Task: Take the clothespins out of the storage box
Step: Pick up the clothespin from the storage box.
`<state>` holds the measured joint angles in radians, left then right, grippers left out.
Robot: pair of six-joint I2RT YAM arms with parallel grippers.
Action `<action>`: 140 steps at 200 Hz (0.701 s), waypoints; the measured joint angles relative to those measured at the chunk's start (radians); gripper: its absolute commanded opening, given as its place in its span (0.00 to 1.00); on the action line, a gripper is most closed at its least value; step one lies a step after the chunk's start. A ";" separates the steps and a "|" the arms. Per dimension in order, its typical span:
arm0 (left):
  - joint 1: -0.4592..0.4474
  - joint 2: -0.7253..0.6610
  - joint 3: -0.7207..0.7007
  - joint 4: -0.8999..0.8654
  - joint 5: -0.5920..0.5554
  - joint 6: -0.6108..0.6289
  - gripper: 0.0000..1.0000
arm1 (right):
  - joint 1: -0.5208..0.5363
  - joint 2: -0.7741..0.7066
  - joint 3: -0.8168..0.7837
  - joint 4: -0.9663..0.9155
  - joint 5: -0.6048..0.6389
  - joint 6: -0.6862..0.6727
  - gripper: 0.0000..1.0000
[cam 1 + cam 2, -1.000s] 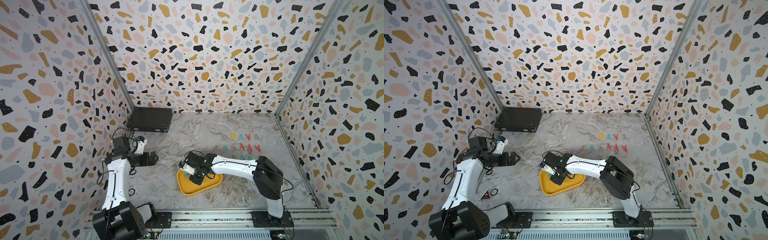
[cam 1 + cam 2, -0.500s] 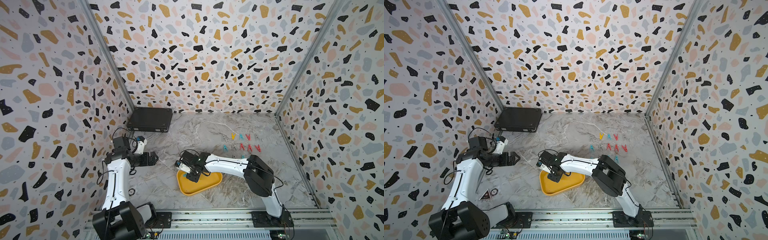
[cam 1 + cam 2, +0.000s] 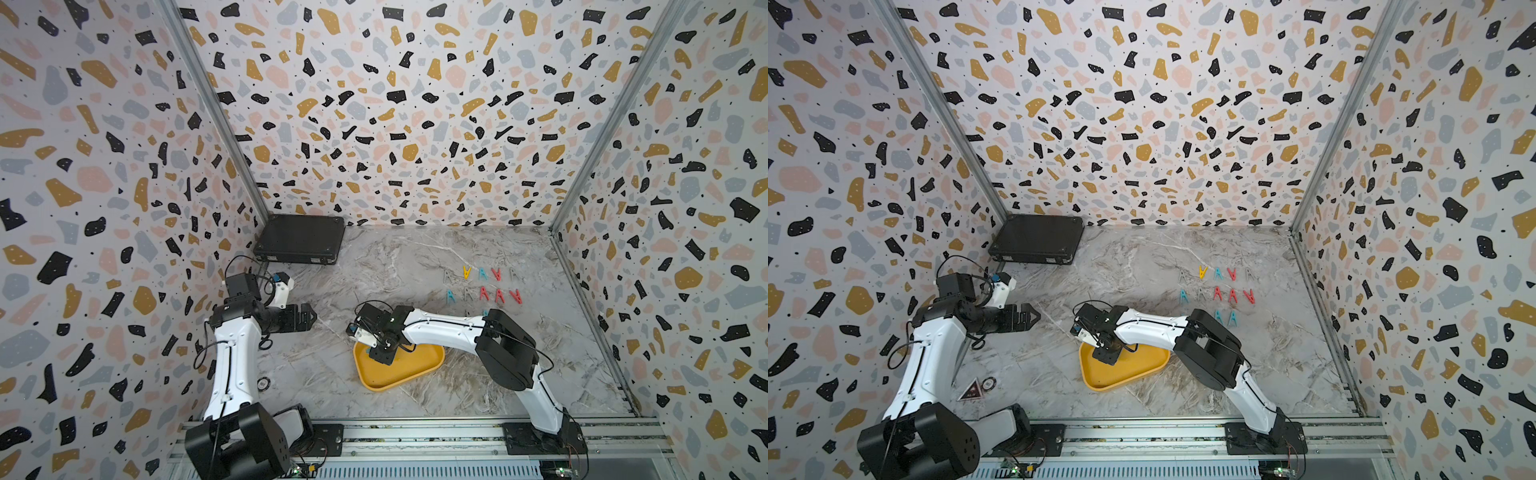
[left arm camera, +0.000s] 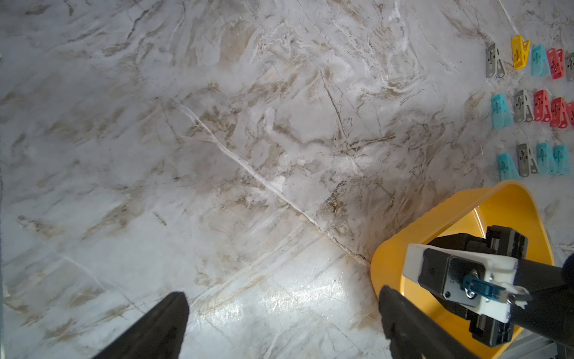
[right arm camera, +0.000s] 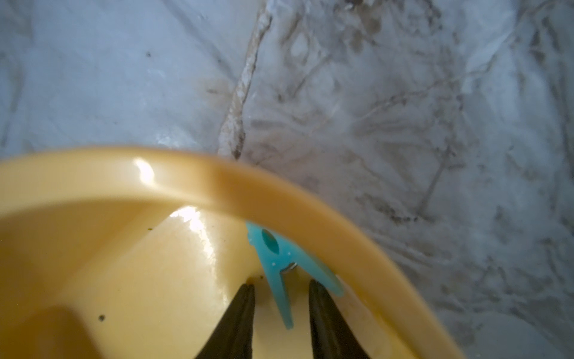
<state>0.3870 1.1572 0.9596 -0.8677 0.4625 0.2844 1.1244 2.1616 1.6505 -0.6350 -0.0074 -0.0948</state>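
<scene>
The storage box (image 3: 411, 365) sits near the front of the bench (image 3: 374, 266), and the right end effector (image 5: 280, 284) reaches down into the corner that faces the left arm. Over the last second the right arm has drawn its elbow in toward the box and its jaws have narrowed a little. In the wrist view they are not yet clenched: they straddle one leg of a teal clothespin (image 5: 275, 251), with a gap on each side. That clothespin lies on the box floor, tucked against the curved wall under the rim (image 5: 217, 174). No other peg shows in the visible part of the box, so this is probably the last one, and the pinch looks about to begin. The wall crowds the outer jaw, so the peg might slip. The left end effector (image 3: 309, 320) hovers above bare bench beside the box, fully released and holding nothing. Farther back, the removed clothespins (image 3: 482, 286) lie in three rows. The black hard case (image 3: 299, 239) rests at the back-left corner.
</scene>
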 measured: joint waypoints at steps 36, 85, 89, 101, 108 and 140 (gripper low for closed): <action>0.000 0.000 0.000 0.000 0.000 0.000 1.00 | 0.000 0.001 0.000 0.004 -0.011 0.001 0.21; 0.000 0.000 0.000 0.000 0.000 0.000 1.00 | 0.000 -0.006 -0.018 0.032 -0.021 0.008 0.09; 0.000 0.000 0.000 0.000 0.000 0.000 1.00 | 0.000 -0.010 -0.023 0.036 -0.022 0.010 0.07; 0.000 0.000 0.000 0.000 0.000 0.000 1.00 | 0.000 -0.022 -0.042 0.048 -0.026 0.014 0.04; 0.000 0.000 0.000 0.000 0.000 0.000 1.00 | 0.000 -0.033 -0.061 0.061 -0.027 0.019 0.02; 0.000 0.000 0.000 0.000 0.000 0.000 1.00 | 0.000 -0.098 -0.137 0.068 -0.035 0.035 0.00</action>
<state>0.3870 1.1572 0.9596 -0.8677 0.4625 0.2844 1.1244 2.0640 1.5131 -0.5674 -0.0425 -0.0593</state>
